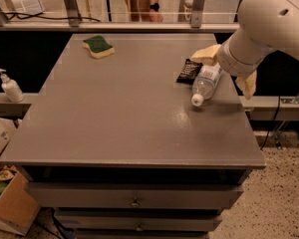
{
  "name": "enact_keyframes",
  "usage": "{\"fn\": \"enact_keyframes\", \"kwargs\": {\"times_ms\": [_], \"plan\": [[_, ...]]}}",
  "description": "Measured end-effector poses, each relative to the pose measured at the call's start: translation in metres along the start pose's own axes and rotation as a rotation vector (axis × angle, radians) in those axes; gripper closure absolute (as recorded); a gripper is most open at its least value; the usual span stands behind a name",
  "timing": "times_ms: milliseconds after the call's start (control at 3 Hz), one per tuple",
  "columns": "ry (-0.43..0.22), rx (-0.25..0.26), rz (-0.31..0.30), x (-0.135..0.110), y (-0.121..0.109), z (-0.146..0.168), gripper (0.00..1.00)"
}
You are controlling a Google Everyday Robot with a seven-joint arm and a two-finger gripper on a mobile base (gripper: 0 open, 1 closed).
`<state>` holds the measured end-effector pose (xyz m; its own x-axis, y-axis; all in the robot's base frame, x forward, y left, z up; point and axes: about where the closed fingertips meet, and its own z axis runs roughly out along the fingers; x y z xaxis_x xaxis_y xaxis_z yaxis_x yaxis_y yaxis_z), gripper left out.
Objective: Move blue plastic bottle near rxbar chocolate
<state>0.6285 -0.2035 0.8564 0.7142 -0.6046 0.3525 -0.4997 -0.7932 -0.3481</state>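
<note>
The blue plastic bottle [206, 82] lies on its side on the grey table [129, 108] at the right, with its white cap [196, 100] pointing toward the front. The rxbar chocolate [188, 70], a dark flat wrapper, lies just left of the bottle's base, touching or almost touching it. My gripper [227, 69] is at the bottle's base end, open, with one pale finger [205, 55] behind the bar and the other [249, 83] off to the right. The fingers do not grip the bottle.
A green-and-yellow sponge [98, 46] lies at the table's back left. A white pump dispenser [10, 86] stands on a ledge left of the table. Cardboard boxes [10, 203] sit on the floor at lower left. A railing runs behind the table.
</note>
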Motion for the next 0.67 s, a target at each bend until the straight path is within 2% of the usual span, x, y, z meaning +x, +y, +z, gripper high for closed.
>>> {"fn": "enact_keyframes", "kwargs": {"times_ms": [667], "plan": [[0.037,0.143,0.208,0.006,0.033,-0.062,0.0]]}}
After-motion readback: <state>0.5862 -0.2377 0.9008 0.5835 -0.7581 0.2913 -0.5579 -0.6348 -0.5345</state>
